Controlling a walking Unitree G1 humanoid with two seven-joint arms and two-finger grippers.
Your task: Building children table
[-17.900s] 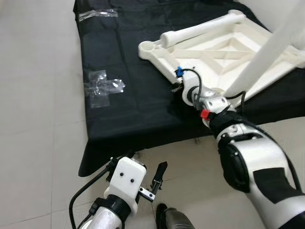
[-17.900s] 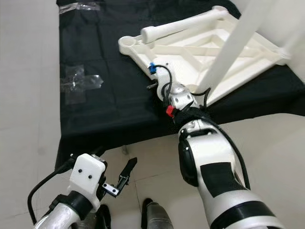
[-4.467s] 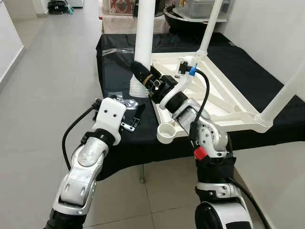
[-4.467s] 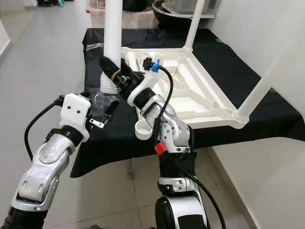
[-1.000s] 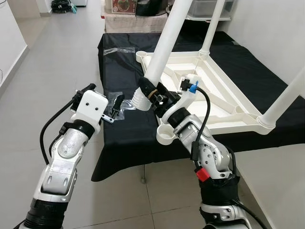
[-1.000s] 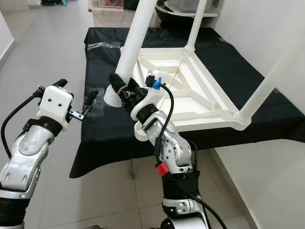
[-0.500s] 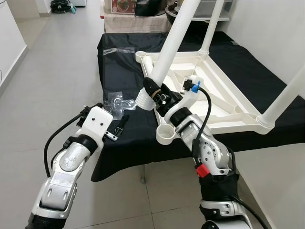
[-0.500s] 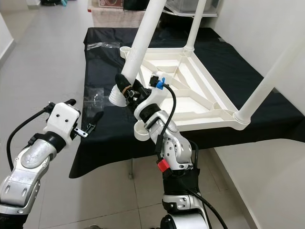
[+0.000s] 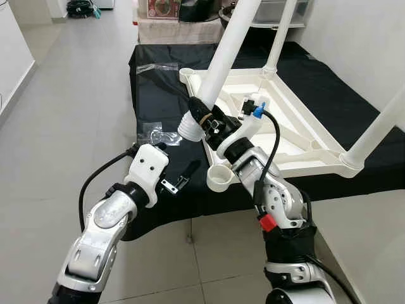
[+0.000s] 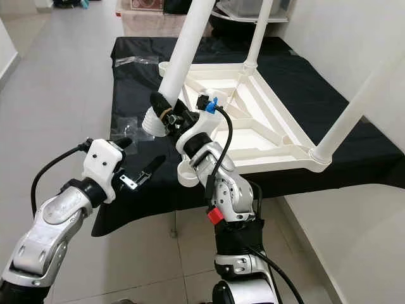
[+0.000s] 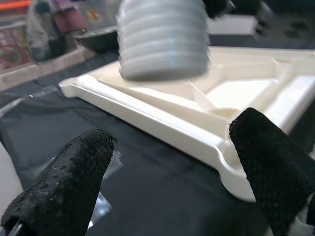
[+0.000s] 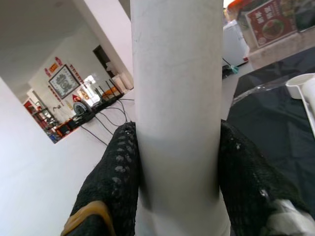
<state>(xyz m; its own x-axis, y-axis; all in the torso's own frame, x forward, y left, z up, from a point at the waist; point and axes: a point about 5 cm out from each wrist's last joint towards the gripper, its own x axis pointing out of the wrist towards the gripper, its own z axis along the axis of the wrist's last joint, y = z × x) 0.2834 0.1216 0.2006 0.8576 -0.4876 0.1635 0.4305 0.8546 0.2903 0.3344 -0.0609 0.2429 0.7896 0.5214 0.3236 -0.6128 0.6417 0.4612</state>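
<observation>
Head views, table top: white table top lies upside down on the black cloth, underside up, so legs can go in from above; two legs already stand in its far and right corners.
Head views, near socket: empty round socket at the near corner, overhanging the cloth edge; judged the target for the loose leg.
Head views, right gripper: right gripper is clamped on the white leg just above its ribbed threaded end; leg tilts up and away, threaded end above the cloth, near but not over the socket.
Head views, right arm: elbow bent sharply, forearm rising from below the table edge.
Head views, left gripper: left gripper hovers beside the near socket, fingers spread, holding nothing.
Left wrist view: both pads wide apart, threaded end hanging above and between them, table top beyond.
Right wrist view: black fingers pressed to both sides of the leg, gripping it firmly.
</observation>
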